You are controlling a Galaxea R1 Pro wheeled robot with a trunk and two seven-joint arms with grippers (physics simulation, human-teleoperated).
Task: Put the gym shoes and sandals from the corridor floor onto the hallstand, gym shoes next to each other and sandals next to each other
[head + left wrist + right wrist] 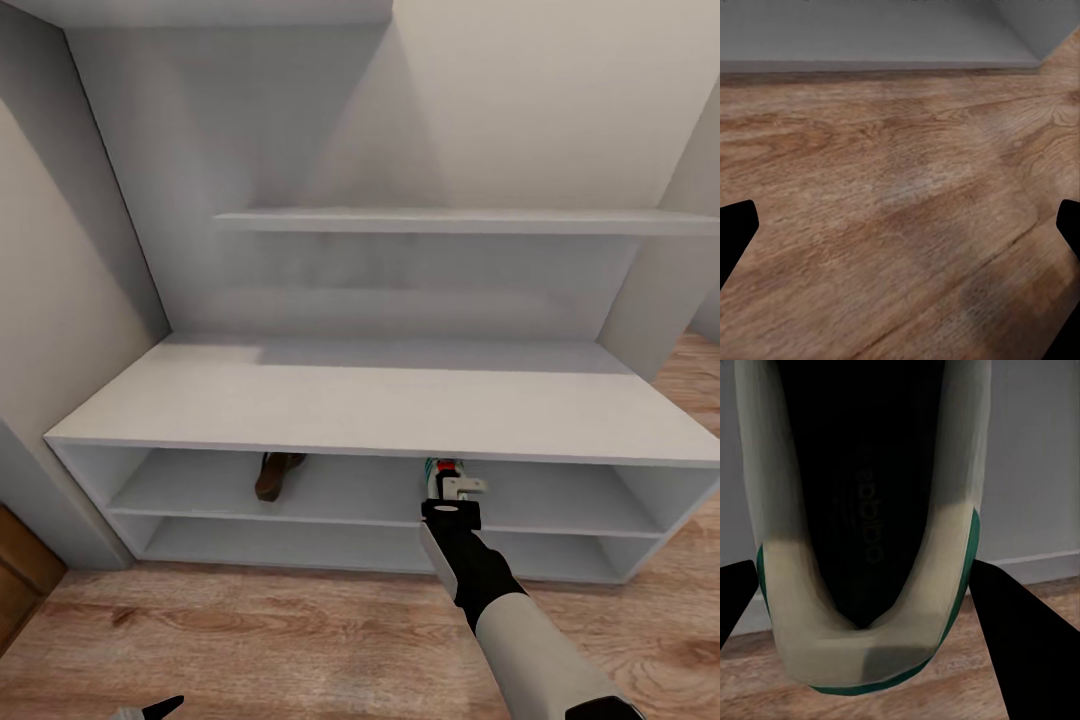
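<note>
Right fingers clamp white, green-trimmed, black-lined gym shoe; left fingers spread.

Matt, smooth pale grey rack on wood-grain floor; brown leathery sandal; matt off-white sneaker, black lining.

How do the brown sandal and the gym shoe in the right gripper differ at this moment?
The sandal is brown and rests free on the hallstand's upper open shelf. The gym shoe is white with green trim and a black lining, and the right gripper holds it at that shelf's front edge, to the sandal's right. Both are at the same shelf level.
</note>
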